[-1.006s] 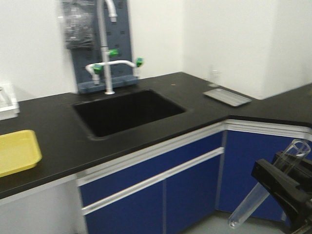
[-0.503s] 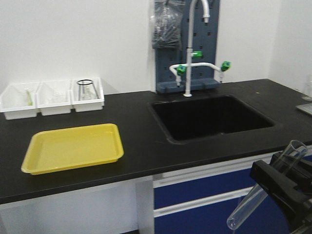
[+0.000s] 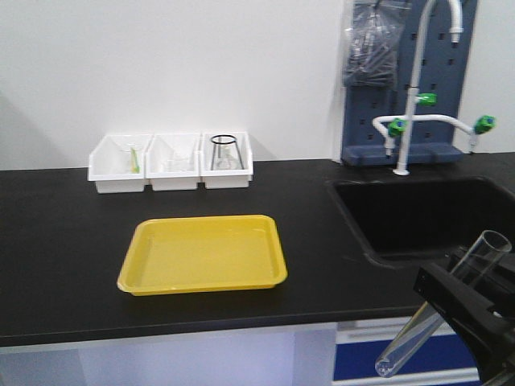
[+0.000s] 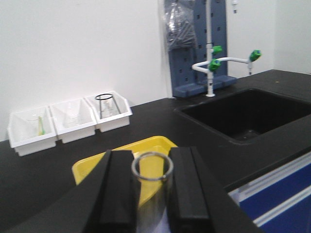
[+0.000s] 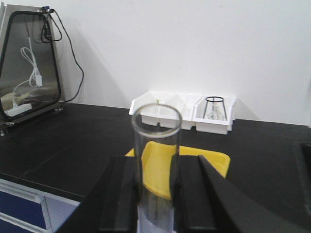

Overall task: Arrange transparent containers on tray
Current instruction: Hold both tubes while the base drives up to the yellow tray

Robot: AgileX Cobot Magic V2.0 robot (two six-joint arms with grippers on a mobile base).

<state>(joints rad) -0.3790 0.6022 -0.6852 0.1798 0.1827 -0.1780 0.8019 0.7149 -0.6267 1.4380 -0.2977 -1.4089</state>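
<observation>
Right tool [image 5: 156,167] clamps a test tube [image 5: 156,131] below its rim; left tool [image 4: 151,158] apparently grips a second tube [image 4: 152,201] likewise. Likely light, slick, brittle glass: hold mid-barrel, gently.

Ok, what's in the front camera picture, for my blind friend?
The right gripper holds a tilted clear test tube at lower right. On the black counter: an empty yellow tray, three white bins behind it, a sink beside.

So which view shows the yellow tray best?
The exterior front-facing view: the whole yellow tray lies unobstructed on the counter. Both wrist views show only parts of it behind the fingers and held test tubes.
</observation>
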